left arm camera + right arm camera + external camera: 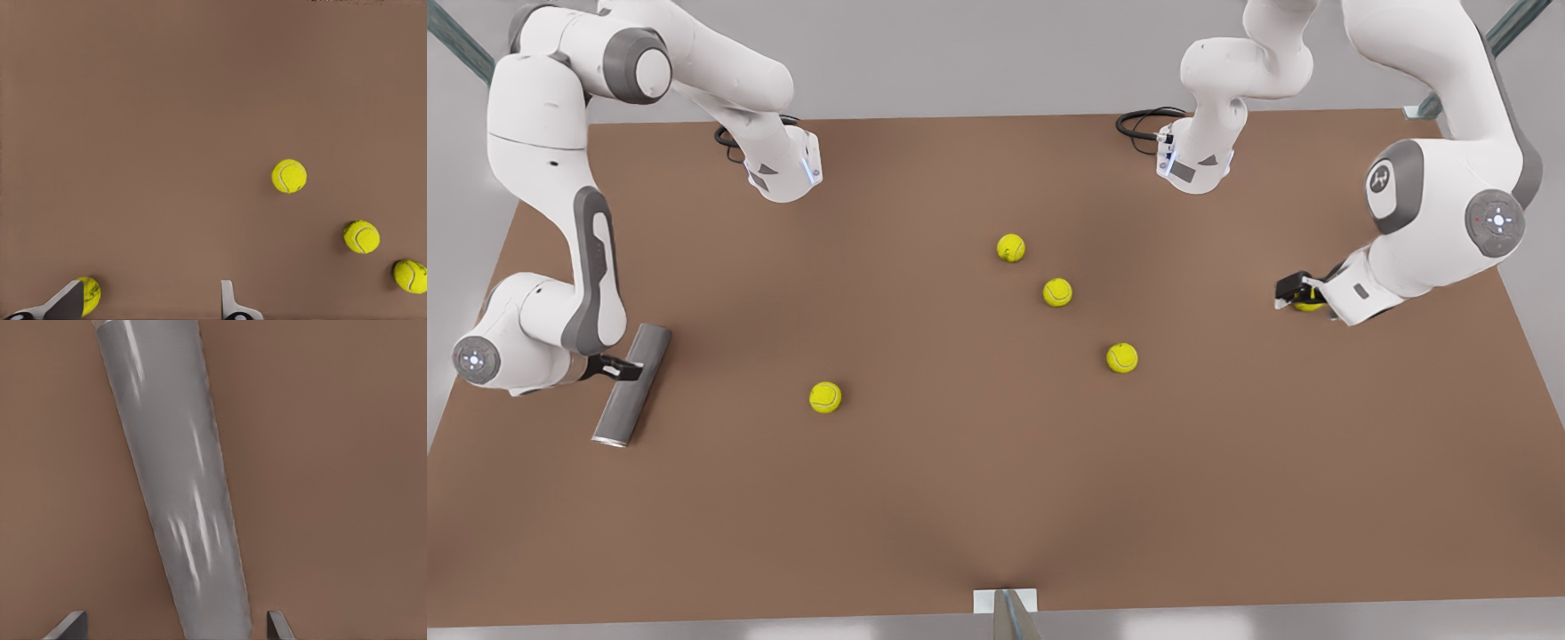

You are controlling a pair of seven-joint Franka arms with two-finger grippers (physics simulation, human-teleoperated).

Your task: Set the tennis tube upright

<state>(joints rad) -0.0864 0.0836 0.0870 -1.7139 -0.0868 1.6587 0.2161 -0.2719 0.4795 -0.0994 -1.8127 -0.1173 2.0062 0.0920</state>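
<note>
tennis tube (631,385): dark grey cylinder, lies flat on the brown table (978,498) near the front view's left edge, long axis slightly slanted, silvery rim at the end nearer the camera. Not upright.
tennis tube, right wrist view (175,487): runs between the two fingertips, table on both sides.
right gripper (624,367): at the front view's left, low at table level, reaches sideways to the tube's middle. Fingers wide apart, one (67,627) on each side of the tube with gaps, not clamping.
left gripper (1298,292): at the front view's right, low over the table, next to a tennis ball (1310,304). Fingers spread wide; one finger (67,300) is beside that ball (89,293), whether it touches I cannot tell; the other finger (230,301) stands well apart over bare table. Nothing gripped.
other balls: four yellow-green tennis balls loose in mid-table, well apart from the tube: one (825,396) nearest the tube, then three (1011,247), (1057,292), (1122,357) in a slanted row toward the front view's right.
left wrist view balls: three more (289,176), (361,237), (409,276) farther off on the table.
</note>
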